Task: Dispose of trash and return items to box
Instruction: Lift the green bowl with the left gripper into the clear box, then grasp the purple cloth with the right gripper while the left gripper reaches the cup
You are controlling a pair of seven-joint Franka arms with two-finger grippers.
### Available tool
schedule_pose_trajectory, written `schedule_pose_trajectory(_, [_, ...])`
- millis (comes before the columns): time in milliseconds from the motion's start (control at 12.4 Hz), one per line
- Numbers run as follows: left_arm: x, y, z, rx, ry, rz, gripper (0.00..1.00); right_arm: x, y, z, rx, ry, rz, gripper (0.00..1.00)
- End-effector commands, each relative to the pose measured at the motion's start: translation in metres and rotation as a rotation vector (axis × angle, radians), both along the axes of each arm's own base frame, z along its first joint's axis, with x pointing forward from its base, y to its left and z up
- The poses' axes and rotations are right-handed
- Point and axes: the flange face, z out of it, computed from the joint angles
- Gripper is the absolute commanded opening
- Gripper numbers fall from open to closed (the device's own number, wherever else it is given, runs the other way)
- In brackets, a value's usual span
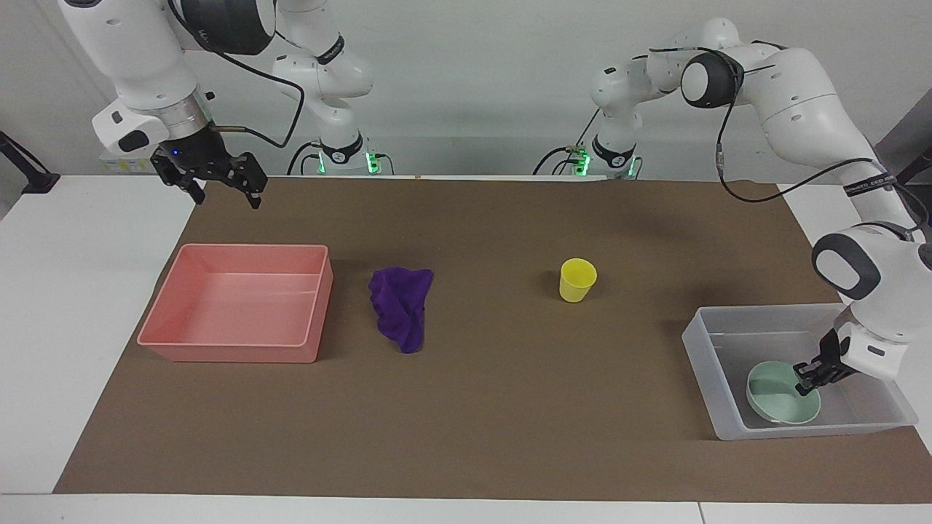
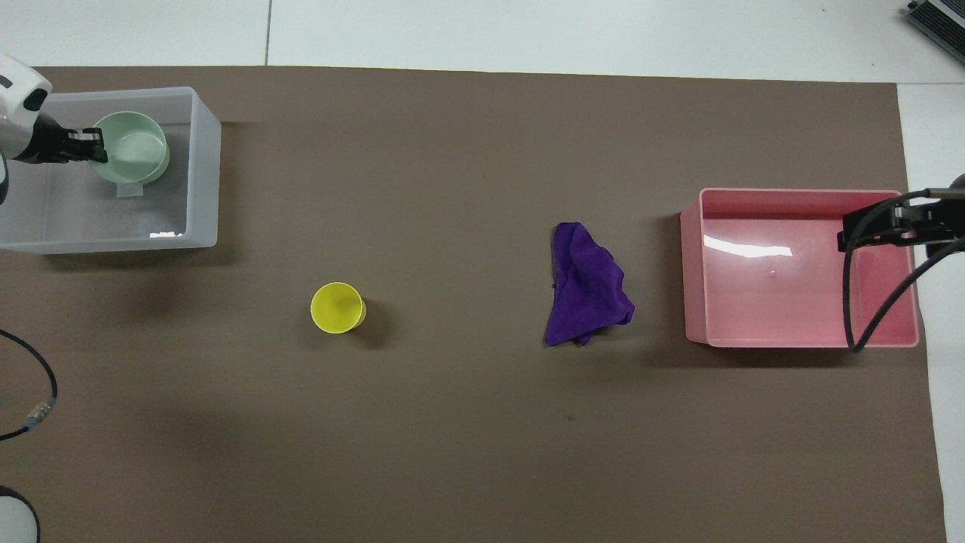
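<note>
The left end effector, at the facing view's lower right, is clamped on the bowl rim, low inside the box. The right end effector, upper left, hangs wide open and empty over the desk. The bowl half hides the box's sticker.

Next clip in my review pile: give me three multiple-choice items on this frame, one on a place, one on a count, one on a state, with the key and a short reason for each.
1. Where is the mint-green bowl?
A. In the pink tray
B. In the clear-grey box
C. On the brown mat beside the cup

2. How many of the task's things lie on the brown mat, outside both containers?
A. Two
B. Three
C. None

3. What is the left gripper doing?
A. Hanging open over the purple cloth
B. Shut on the yellow cup
C. Shut on the bowl's rim

Key:
1 B, the bowl sits low inside the clear-grey box.
2 A, only the yellow cup and purple cloth lie on the mat; the pink tray holds nothing.
3 C, its jaws pinch the rim in both views, while the right gripper waits open near the pink tray.
</note>
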Motion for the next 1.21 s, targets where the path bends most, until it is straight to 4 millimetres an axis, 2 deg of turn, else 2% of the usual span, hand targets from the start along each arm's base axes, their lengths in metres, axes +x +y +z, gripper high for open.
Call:
schedule_pose_trajectory(0, [-0.003,-0.002,-0.001,-0.011,0.0,-0.014,0.0,-0.012,0.011,-0.012,0.029,-0.004,0.016,1.0])
schedule_pose_trajectory(81, [-0.003,-0.003,-0.002,-0.013,0.003,-0.016,0.0,-0.01,0.022,-0.015,0.05,-0.058,0.03,1.0])
schedule_pose_trajectory(161, [-0.004,-0.003,-0.001,-0.014,0.005,-0.017,0.19,-0.012,0.044,-0.026,0.05,-0.095,0.065,1.0])
schedule_pose_trajectory(242, [-0.003,-0.004,-0.001,-0.014,0.004,-0.018,0.53,-0.016,0.06,-0.036,0.051,-0.129,0.091,1.0])
schedule_pose_trajectory(403, [-0.003,-0.005,0.006,-0.01,0.003,-0.022,0.79,-0.016,0.075,-0.057,0.056,-0.146,0.084,1.0])
schedule_pose_trajectory(484, [-0.004,-0.006,0.016,-0.007,-0.009,-0.024,1.0,-0.016,0.089,-0.066,0.06,-0.143,0.104,1.0])
schedule_pose_trajectory(645, [-0.005,-0.018,0.042,0.007,-0.02,-0.041,1.0,-0.016,0.119,-0.106,0.064,-0.152,0.149,1.0])
schedule_pose_trajectory(806, [-0.013,-0.04,0.077,0.007,-0.022,-0.07,1.0,-0.017,0.138,-0.138,0.069,-0.161,0.16,1.0])
schedule_pose_trajectory(1129, [-0.066,-0.108,0.133,0.026,-0.028,-0.141,1.0,-0.008,0.179,-0.194,0.077,-0.166,0.21,1.0])
